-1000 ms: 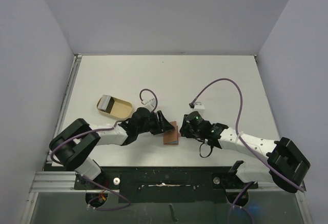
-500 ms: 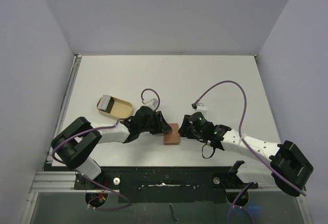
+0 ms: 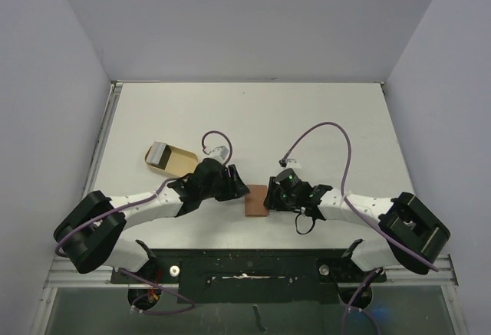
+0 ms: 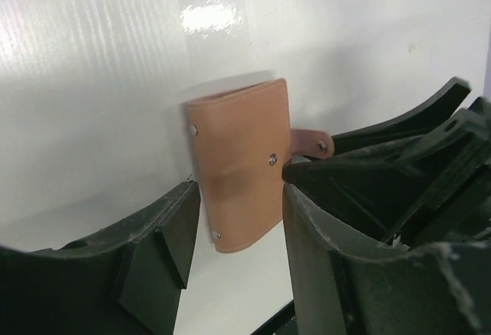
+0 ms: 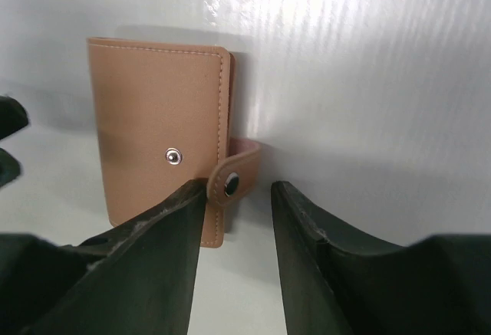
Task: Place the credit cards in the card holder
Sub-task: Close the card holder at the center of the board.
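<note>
The card holder (image 3: 255, 201) is a small reddish-brown wallet lying folded on the white table, between my two grippers. My left gripper (image 3: 242, 190) is at its left edge and stands open. In the left wrist view the card holder (image 4: 238, 162) lies just ahead of the left gripper (image 4: 239, 224), untouched by either finger. My right gripper (image 3: 270, 195) is open at its right edge. The unsnapped tab (image 5: 234, 178) pokes out between the fingers of my right gripper (image 5: 238, 216), beside the card holder (image 5: 157, 120). Grey-white credit cards (image 3: 159, 153) sit in a tan case.
The pale tan case (image 3: 175, 162) with one rounded end lies to the left behind my left arm. Purple cables (image 3: 326, 132) loop above both wrists. The table's near edge and the black mounting rail (image 3: 245, 262) run just below the card holder.
Both grippers have opened wider. The right gripper has crept slightly left toward the card holder, and the left arm's elbow has swung out left. The card holder has stayed in place.
</note>
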`<state>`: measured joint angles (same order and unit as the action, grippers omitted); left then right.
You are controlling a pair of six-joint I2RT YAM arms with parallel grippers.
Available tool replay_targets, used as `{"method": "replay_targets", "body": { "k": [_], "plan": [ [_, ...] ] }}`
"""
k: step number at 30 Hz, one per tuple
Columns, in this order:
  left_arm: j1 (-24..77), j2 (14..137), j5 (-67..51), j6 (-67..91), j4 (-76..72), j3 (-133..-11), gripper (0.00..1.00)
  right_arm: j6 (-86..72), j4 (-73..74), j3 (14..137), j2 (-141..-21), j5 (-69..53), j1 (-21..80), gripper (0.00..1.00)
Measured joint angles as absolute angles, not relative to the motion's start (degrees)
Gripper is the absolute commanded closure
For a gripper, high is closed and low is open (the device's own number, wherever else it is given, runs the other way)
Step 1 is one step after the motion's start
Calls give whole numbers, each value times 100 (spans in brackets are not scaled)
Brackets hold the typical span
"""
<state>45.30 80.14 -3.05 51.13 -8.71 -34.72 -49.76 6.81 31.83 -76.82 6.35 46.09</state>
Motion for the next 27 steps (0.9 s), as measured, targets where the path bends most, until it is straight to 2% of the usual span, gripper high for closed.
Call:
{"method": "replay_targets", "body": {
  "k": [7,16,18,23,27],
  "plan": [
    [4528,8029,-379,5026,-707,-3321,52,-4954,482,3361,-8014,545,4648,75],
    [4525,8562,-484,4901,-781,-3323,57,-4864,467,3404,-8034,558,4696,79],
    [4523,8637,-473,4862,-827,-3380,58,-4842,473,3411,-8034,558,4700,78],
    [4523,8809,-460,4772,-930,-3494,61,-4803,620,3483,-8036,589,4716,60],
    [4521,8899,-449,4727,-941,-3566,67,-4794,788,3551,-7981,600,4735,57]
  ]
}}
